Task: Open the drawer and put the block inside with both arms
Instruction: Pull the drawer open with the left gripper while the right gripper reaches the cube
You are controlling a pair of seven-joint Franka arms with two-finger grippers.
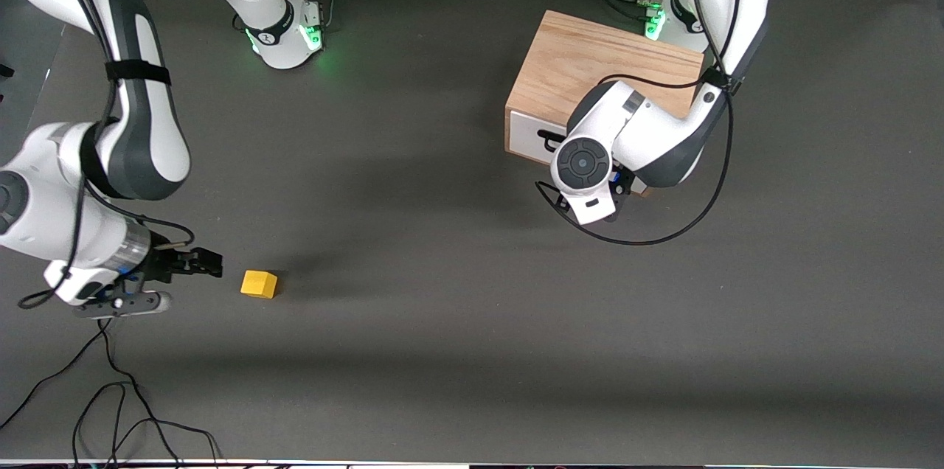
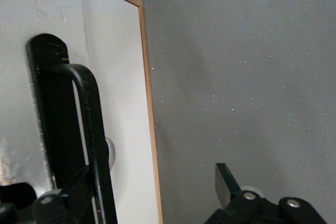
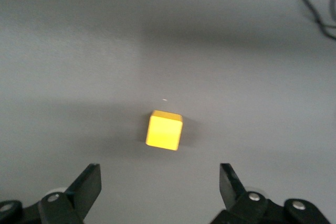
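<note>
The right hand (image 3: 157,182), fingers wide, sits beside the block (image 1: 259,284); the left hand (image 2: 142,192), also wide, straddles the drawer's handle (image 2: 86,129).

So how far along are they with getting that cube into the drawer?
Early. The drawer looks shut. The left gripper is open at its handle, not yet pulling. The block sits on the table, ungrasped; the open right gripper is lined up on it. Opening, grasping and placing remain.

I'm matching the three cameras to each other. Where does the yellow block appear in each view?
Front view: the block lies on the dark mat, just ahead of the right gripper.
Right wrist view: block centred, ahead of the open fingers.
Left wrist view: not in it.
Shared landmark: the right gripper.
</note>
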